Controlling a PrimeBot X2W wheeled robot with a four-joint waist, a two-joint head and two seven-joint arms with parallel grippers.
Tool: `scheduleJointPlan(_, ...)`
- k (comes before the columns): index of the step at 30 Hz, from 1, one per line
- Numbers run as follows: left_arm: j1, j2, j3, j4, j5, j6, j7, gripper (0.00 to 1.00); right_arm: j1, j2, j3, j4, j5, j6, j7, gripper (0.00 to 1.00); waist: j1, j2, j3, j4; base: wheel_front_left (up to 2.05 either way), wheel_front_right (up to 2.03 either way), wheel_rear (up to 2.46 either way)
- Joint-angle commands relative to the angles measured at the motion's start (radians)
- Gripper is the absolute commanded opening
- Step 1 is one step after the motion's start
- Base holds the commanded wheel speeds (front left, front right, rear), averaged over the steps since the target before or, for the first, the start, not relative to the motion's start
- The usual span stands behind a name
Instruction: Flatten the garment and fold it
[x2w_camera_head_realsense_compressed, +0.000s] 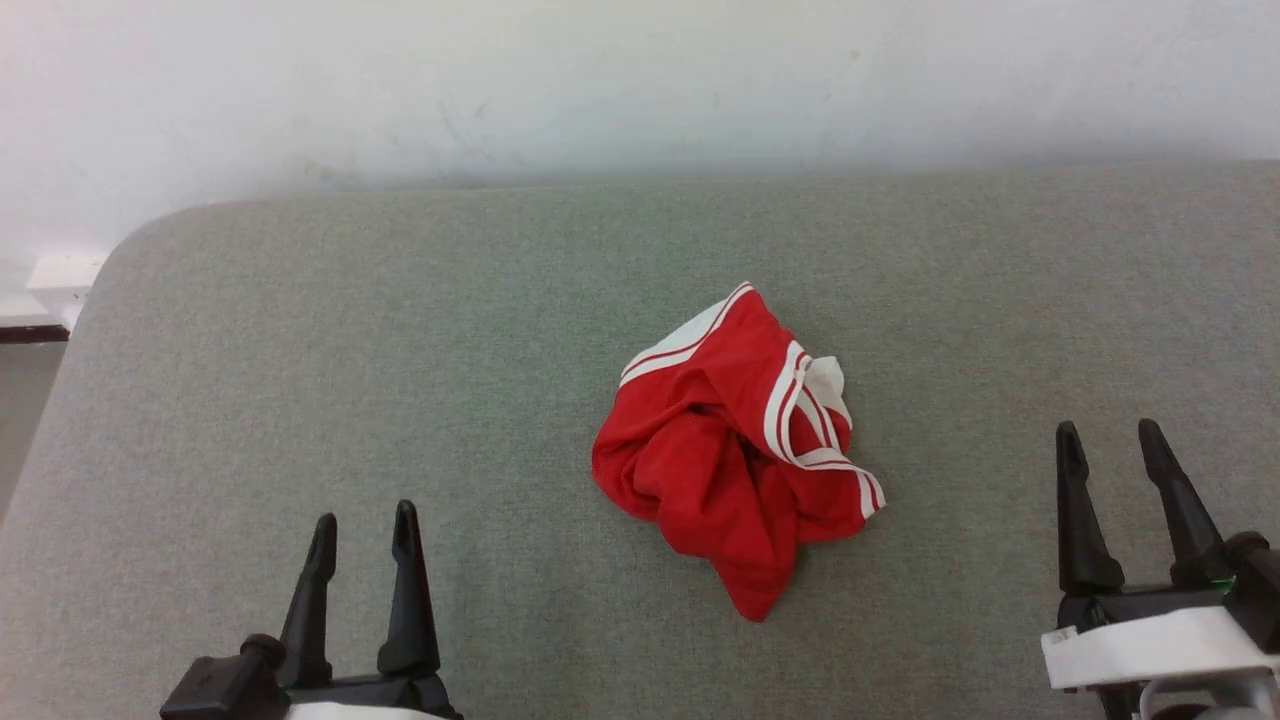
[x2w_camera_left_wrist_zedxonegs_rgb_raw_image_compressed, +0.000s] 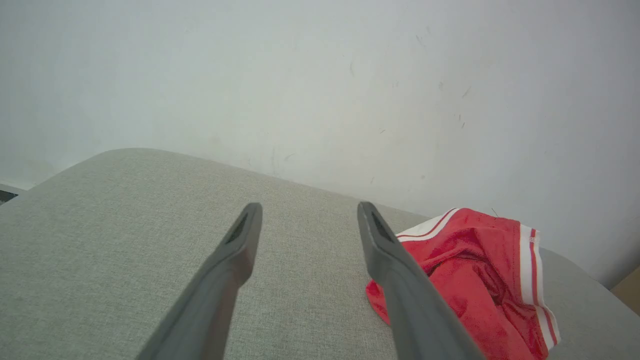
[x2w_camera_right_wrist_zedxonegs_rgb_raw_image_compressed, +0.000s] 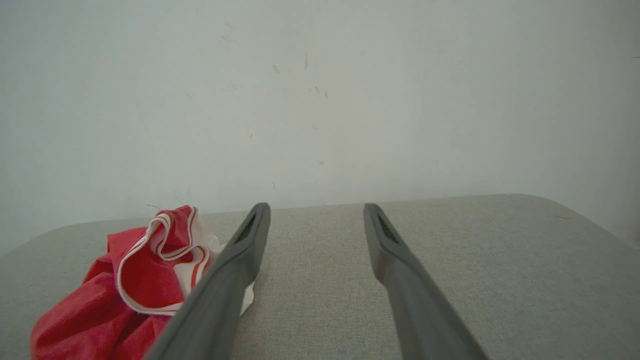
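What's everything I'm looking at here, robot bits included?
garment: one, red with white-and-red striped trim, crumpled in a heap mid-surface
padded surface: one, grey fabric, beneath the garment
wall: one, white, scuffed, behind the surface
small object: one, white, beyond the surface's far left corner; too small to identify
left gripper: one, dark fingers, open and empty, lower left
right gripper: one, dark fingers, open and empty, lower right

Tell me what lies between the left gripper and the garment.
Only bare grey upholstery. In the head view, the stretch from the left gripper to the crumpled garment holds nothing else.
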Motion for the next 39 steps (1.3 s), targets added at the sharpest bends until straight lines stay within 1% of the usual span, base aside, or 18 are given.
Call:
scheduleJointPlan(1, 0.000, -0.011, 0.022, -0.001, 0.020, -0.023, -0.005, 1.00, -0.010, 0.001, 0.000, -0.001, 0.003, -0.001, 0.009, 1.00, 0.0001, -0.0001, 0.008, 0.010, 0.00, 0.00, 0.00)
scheduleJointPlan(4, -0.008, -0.031, 0.056, 0.001, 0.058, -0.063, -0.005, 1.00, -0.057, 0.001, 0.007, -0.009, 0.001, -0.001, 0.052, 1.00, 0.0001, -0.0001, 0.024, 0.019, 0.00, 0.00, 0.00)
scheduleJointPlan(6, -0.019, -0.039, 0.073, 0.001, 0.086, -0.084, -0.005, 1.00, -0.100, 0.001, 0.021, -0.018, -0.022, -0.001, 0.109, 1.00, 0.0001, -0.0001, 0.037, 0.024, 0.00, 0.00, 0.00)
scheduleJointPlan(9, -0.033, -0.052, 0.091, 0.000, 0.117, -0.111, -0.005, 1.00, -0.172, -0.003, 0.049, -0.026, -0.043, -0.001, 0.229, 1.00, 0.0001, -0.0001, 0.056, 0.032, 0.00, 0.00, 0.00)
scheduleJointPlan(11, -0.041, -0.060, 0.098, -0.002, 0.130, -0.125, -0.005, 1.00, -0.222, -0.013, 0.054, -0.015, -0.036, -0.001, 0.318, 1.00, 0.0001, -0.0001, 0.067, 0.038, 0.00, 0.00, 0.00)
scheduleJointPlan(13, -0.050, -0.067, 0.099, -0.001, 0.140, -0.138, -0.005, 1.00, -0.268, -0.047, 0.061, 0.008, -0.042, -0.001, 0.409, 1.00, 0.0001, -0.0001, 0.079, 0.051, 0.00, 0.00, 0.00)
scheduleJointPlan(15, -0.059, -0.073, 0.100, 0.002, 0.145, -0.149, -0.005, 1.00, -0.313, -0.058, 0.059, 0.035, -0.029, -0.001, 0.483, 1.00, 0.0001, -0.0001, 0.089, 0.063, 0.00, 0.00, 0.00)
scheduleJointPlan(18, -0.073, -0.080, 0.096, 0.011, 0.142, -0.161, -0.005, 1.00, -0.367, -0.101, 0.093, 0.094, -0.014, -0.001, 0.599, 1.00, 0.0001, -0.0001, 0.104, 0.086, 0.00, 0.00, 0.00)
scheduleJointPlan(20, -0.082, -0.082, 0.091, 0.021, 0.140, -0.170, -0.005, 1.00, -0.398, -0.141, 0.147, 0.133, 0.007, -0.001, 0.667, 1.00, 0.0001, -0.0001, 0.114, 0.102, 0.00, 0.00, 0.00)
scheduleJointPlan(23, -0.092, -0.084, 0.086, 0.036, 0.140, -0.179, -0.005, 1.00, -0.446, -0.187, 0.206, 0.191, 0.039, -0.001, 0.740, 1.00, 0.0001, -0.0001, 0.126, 0.118, 0.00, 0.00, 0.00)
scheduleJointPlan(26, -0.099, -0.085, 0.084, 0.046, 0.139, -0.185, -0.005, 1.00, -0.491, -0.215, 0.246, 0.250, 0.061, -0.001, 0.779, 1.00, 0.0001, -0.0001, 0.136, 0.131, 0.00, 0.00, 0.00)
scheduleJointPlan(30, -0.111, -0.086, 0.078, 0.052, 0.131, -0.188, -0.005, 1.00, -0.537, -0.233, 0.288, 0.329, 0.067, -0.001, 0.823, 1.00, 0.0001, -0.0001, 0.155, 0.145, 0.00, 0.00, 0.00)
scheduleJointPlan(39, -0.155, -0.086, 0.057, 0.064, 0.118, -0.190, -0.005, 1.00, -0.607, -0.247, 0.366, 0.437, 0.077, -0.001, 0.843, 1.00, 0.0001, -0.0001, 0.226, 0.169, 0.00, 0.00, 0.00)
